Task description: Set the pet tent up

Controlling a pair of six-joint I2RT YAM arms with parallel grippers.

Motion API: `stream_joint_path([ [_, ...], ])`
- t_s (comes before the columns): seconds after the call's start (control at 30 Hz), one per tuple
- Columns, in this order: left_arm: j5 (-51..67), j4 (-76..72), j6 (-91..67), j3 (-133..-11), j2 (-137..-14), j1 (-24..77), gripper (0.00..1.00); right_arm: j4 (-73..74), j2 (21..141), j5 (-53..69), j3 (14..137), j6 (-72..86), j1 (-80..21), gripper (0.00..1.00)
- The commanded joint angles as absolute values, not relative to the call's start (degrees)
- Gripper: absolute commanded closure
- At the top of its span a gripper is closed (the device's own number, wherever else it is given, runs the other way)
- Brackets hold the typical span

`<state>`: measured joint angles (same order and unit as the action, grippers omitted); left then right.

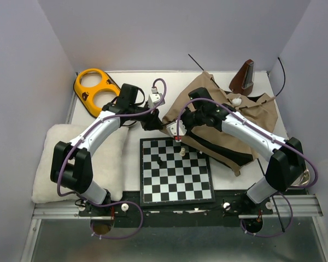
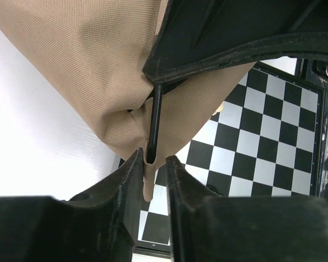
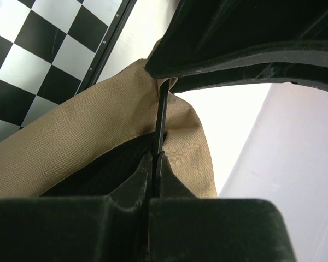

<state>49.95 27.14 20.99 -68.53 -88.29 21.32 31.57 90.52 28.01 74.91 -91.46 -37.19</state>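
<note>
The pet tent (image 1: 224, 117), tan fabric with black lining, lies crumpled at the back right of the table, its white pom-pom (image 1: 236, 101) on top. Both grippers meet at its left corner, just behind the chessboard (image 1: 176, 170). In the left wrist view a thin black pole (image 2: 154, 117) runs into the tan corner pocket (image 2: 93, 60). My left gripper (image 2: 152, 157) stands slightly open around the corner's tip, which rests against one finger only. My right gripper (image 3: 156, 157) is shut on the pole (image 3: 163, 117), above the black lining and tan fabric (image 3: 87, 136).
A fluffy white cushion (image 1: 71, 158) lies at the left under the left arm. An orange two-ring object (image 1: 95, 90) sits at the back left, a brown wedge-shaped object (image 1: 243, 76) at the back right. Two chess pieces (image 1: 160, 161) stand on the board.
</note>
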Motion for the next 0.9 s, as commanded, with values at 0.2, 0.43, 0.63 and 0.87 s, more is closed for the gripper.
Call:
stream_joint_path([
  [0.2,51.9,23.8,20.5,-67.8,-87.0,20.9,0.95,30.6,89.8,27.8,74.5,-91.8,-37.0,0.99],
  [0.43,52.6,19.5,14.9,-68.6,-88.4,21.8,0.95,30.4,90.4,28.2,74.6,-91.9,-37.5,0.99],
  [0.63,53.5,22.1,13.4,-71.7,-91.2,22.7,0.96,29.8,91.6,28.5,75.6,-91.9,-38.1,0.99],
  [0.87,53.3,25.1,11.7,-75.0,-93.5,23.0,0.91,29.6,92.2,28.5,75.1,-93.6,-38.3,0.99],
])
